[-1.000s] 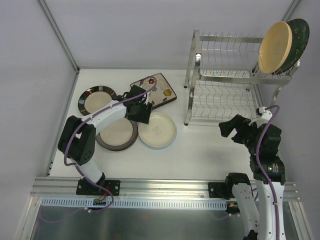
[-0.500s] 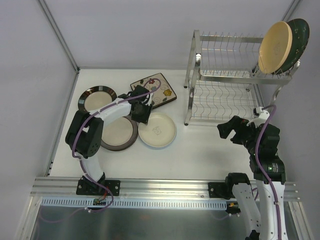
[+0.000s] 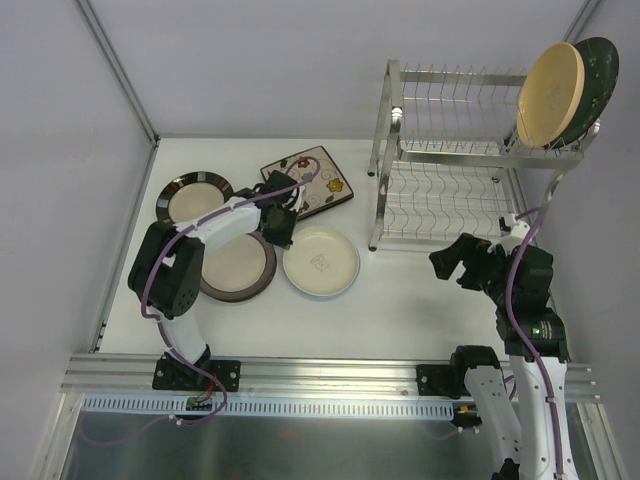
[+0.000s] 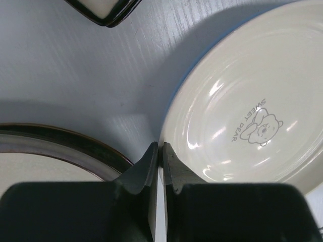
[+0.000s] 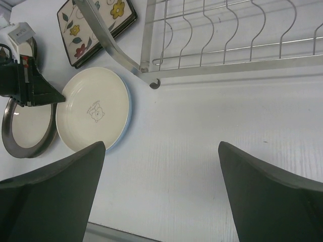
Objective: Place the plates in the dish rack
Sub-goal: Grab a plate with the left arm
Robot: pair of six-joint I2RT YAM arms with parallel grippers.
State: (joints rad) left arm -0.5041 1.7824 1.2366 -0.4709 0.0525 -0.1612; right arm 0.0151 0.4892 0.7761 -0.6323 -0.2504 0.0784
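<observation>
A round cream plate point(image 3: 320, 262) with a small bear print lies flat on the table, also visible in the left wrist view point(image 4: 242, 101) and the right wrist view point(image 5: 93, 108). My left gripper point(image 3: 283, 238) is at its left rim, and in the left wrist view point(image 4: 159, 147) the fingers straddle that rim, shut on it. The dish rack point(image 3: 450, 190) stands at the back right. A tan plate point(image 3: 550, 95) and a dark green plate point(image 3: 598, 70) stand in its upper tier. My right gripper point(image 5: 161, 151) hangs open over bare table in front of the rack.
A brown-rimmed plate point(image 3: 235, 265) lies just left of the cream one. A second dark-rimmed plate point(image 3: 192, 198) sits further back left. A square floral plate point(image 3: 312, 180) lies behind the left gripper. A rack leg point(image 5: 151, 80) stands close to the cream plate.
The left gripper closed from open onto the cream plate's left rim. The plate slid slightly right. The right arm shifted a little to the left and stayed open.
</observation>
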